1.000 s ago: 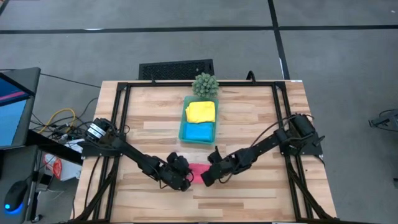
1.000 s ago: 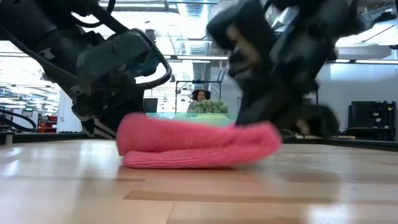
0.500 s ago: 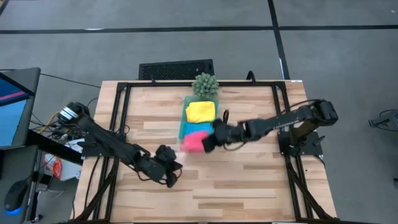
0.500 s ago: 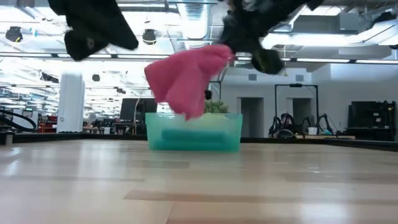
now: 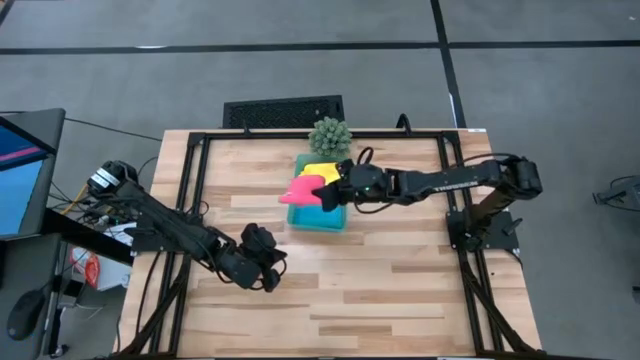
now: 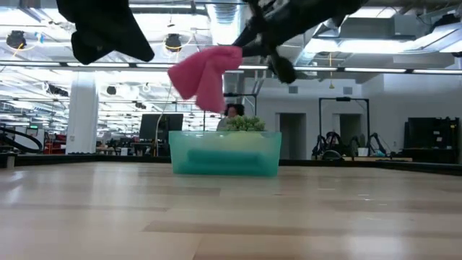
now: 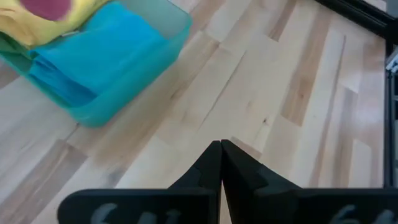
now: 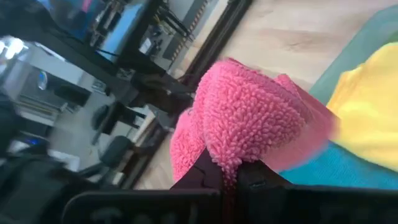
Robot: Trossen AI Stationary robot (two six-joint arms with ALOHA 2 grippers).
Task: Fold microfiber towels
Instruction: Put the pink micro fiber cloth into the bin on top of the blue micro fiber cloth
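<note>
The right end effector [image 5: 332,190] pinches the folded pink towel [image 5: 301,190] in mid-air — directly below it sit the teal tray [image 5: 336,222] and its yellow towel [image 5: 322,172] and blue towel [image 7: 93,56]. The left end effector [image 7: 221,163], fingers pressed together, waits low over the surface [image 5: 400,290]. A thin grip (one bunched edge) could let the fold sag open or miss the tray.

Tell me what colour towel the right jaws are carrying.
Hot pink towel, clearest in the right wrist view, held above the teal tray.
</note>
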